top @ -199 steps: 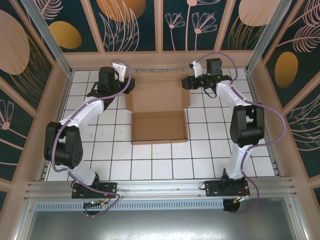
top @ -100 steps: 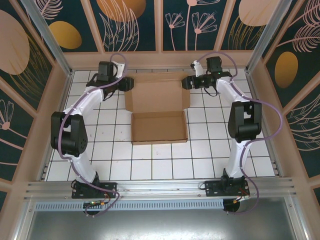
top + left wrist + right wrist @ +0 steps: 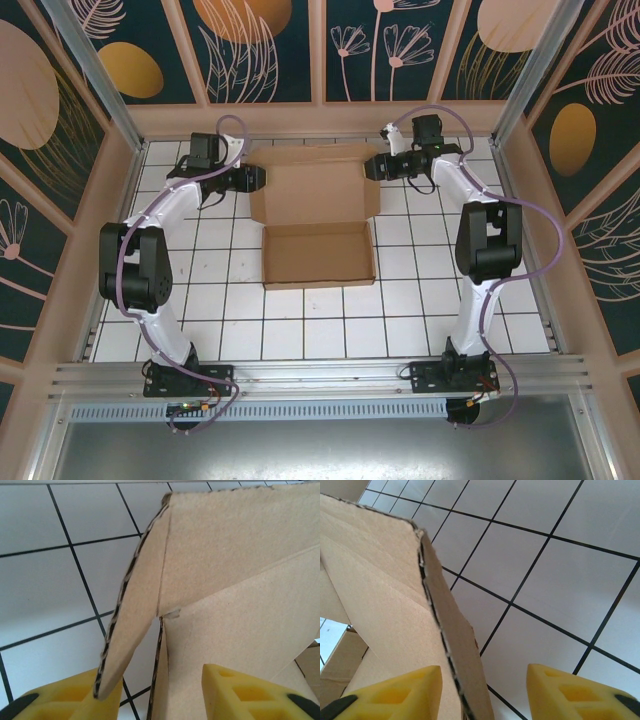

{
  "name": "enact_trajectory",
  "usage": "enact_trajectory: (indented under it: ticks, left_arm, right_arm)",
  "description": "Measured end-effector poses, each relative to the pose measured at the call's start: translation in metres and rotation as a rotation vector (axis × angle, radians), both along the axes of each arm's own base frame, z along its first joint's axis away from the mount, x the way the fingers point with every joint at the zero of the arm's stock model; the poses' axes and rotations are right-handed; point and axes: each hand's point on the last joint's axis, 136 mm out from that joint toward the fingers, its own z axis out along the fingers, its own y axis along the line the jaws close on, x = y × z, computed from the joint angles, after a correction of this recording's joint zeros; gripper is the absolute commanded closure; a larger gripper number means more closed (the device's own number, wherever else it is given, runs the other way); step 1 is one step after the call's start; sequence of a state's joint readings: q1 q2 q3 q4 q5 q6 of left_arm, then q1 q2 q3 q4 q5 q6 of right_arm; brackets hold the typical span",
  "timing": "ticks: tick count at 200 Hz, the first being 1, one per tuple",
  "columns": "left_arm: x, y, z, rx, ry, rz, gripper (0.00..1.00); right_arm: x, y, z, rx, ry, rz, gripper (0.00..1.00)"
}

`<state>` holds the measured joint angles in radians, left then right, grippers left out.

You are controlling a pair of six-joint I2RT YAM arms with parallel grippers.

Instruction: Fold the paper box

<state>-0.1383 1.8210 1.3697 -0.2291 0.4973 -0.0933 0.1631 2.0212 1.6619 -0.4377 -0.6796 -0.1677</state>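
The paper box (image 3: 318,240) lies on the tabletop (image 3: 300,330) between your two sets of fingers. Its near tray is formed and its lid panel is open. The left gripper (image 3: 253,178) fingers (image 3: 60,697) stand apart around one lid flap (image 3: 135,610), unclamped. The right gripper (image 3: 372,166) likewise straddles the opposite flap (image 3: 445,630). Remaining for you: tuck both flaps, close the lid.

The left arm (image 3: 165,215) and right arm (image 3: 482,215) stretch from the desk's (image 3: 300,325) near edge toward its far edge, elbows bent. The left gripper (image 3: 253,178) and right gripper (image 3: 372,166) point inward at each other, jaws parted.
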Motion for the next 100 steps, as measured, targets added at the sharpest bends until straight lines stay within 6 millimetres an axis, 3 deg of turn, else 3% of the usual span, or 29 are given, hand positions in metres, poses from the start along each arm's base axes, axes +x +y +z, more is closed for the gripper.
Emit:
enact_trajectory:
  ticks: [19,78,92,100]
  left_arm:
    - [-0.0014,-0.0004,-0.0014,-0.004,0.008,-0.001,0.77]
    - [-0.0037,-0.0026,-0.0017,-0.021,0.024,-0.005,1.0]
    - [-0.0035,-0.0035,-0.0007,-0.031,0.026,-0.003,1.0]
    - [-0.0028,-0.0036,-0.0001,-0.037,0.023,0.001,1.0]
  right_arm:
    - [0.0004,-0.0014,-0.0003,0.001,0.004,-0.006,0.67]
    - [-0.0068,-0.003,-0.0052,0.0,0.02,-0.007,0.88]
    - [-0.0084,-0.0003,-0.0007,-0.001,0.01,-0.004,1.0]
    - [-0.0084,0.0002,0.0031,-0.008,-0.005,-0.007,1.0]
